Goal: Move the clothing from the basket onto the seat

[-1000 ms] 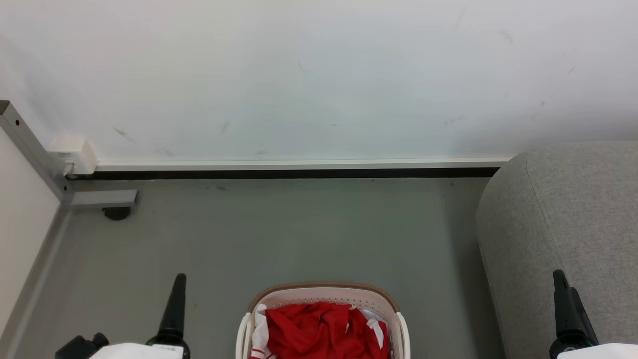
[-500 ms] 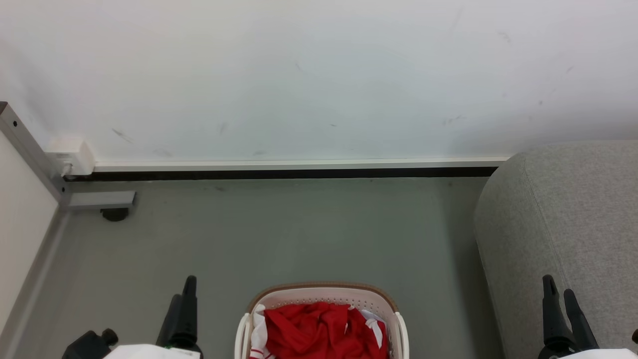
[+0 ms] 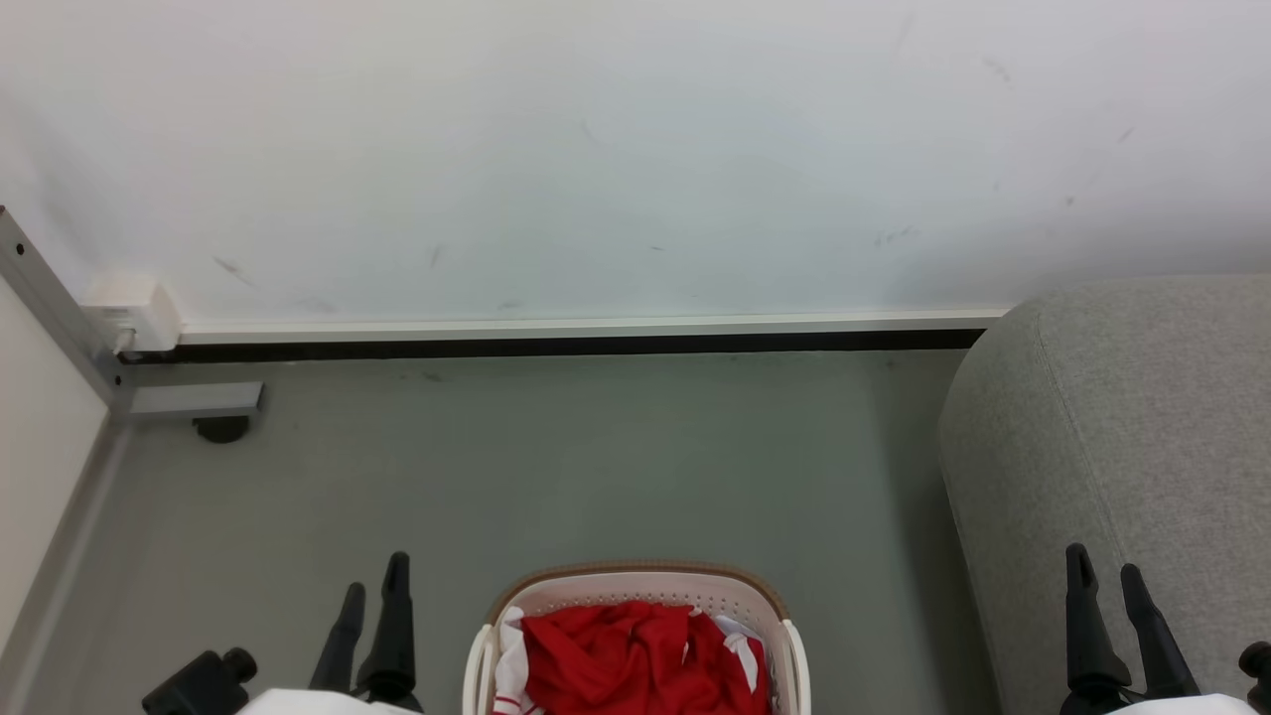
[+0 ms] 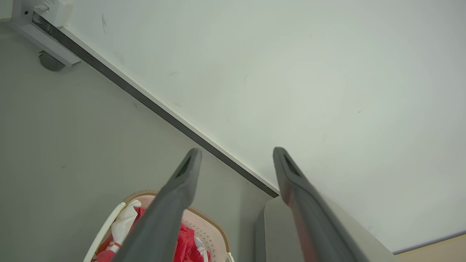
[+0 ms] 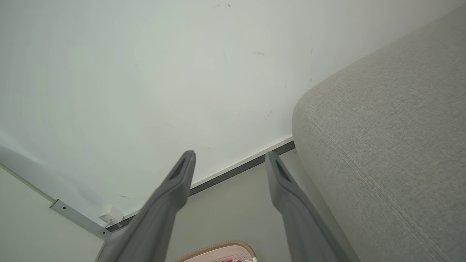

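Sitting at the bottom edge of the head view are two end effectors. The left end effector (image 3: pixel 375 578) and the right end effector (image 3: pixel 1102 564) each have two long, dark, tapered fingers, parted with a clear gap and gripping nothing. The wrists are cut off by the frame.

Between them is one basket (image 3: pixel 635 573): oval, cream plastic, perforated wall, tan-brown rim. Its near half is out of frame. The clothing (image 3: pixel 635 655) lies inside the basket, a crumpled bright red heap with white trim. I can't count the garments or read any print.

The floor (image 3: pixel 596 457) is smooth, matte grey-green. One seat (image 3: pixel 1122 427) stands on the robot's right, apart from the basket. It has light grey woven upholstery, a rounded corner and one seam line, and is cut off at the right edge.

Farther back is one dark skirting strip (image 3: pixel 576 344) under a scuffed white wall (image 3: pixel 596 149). In the far left corner are one grey metal post (image 3: pixel 50 298), one small white box (image 3: pixel 129 303) and one black round foot (image 3: pixel 220 429).
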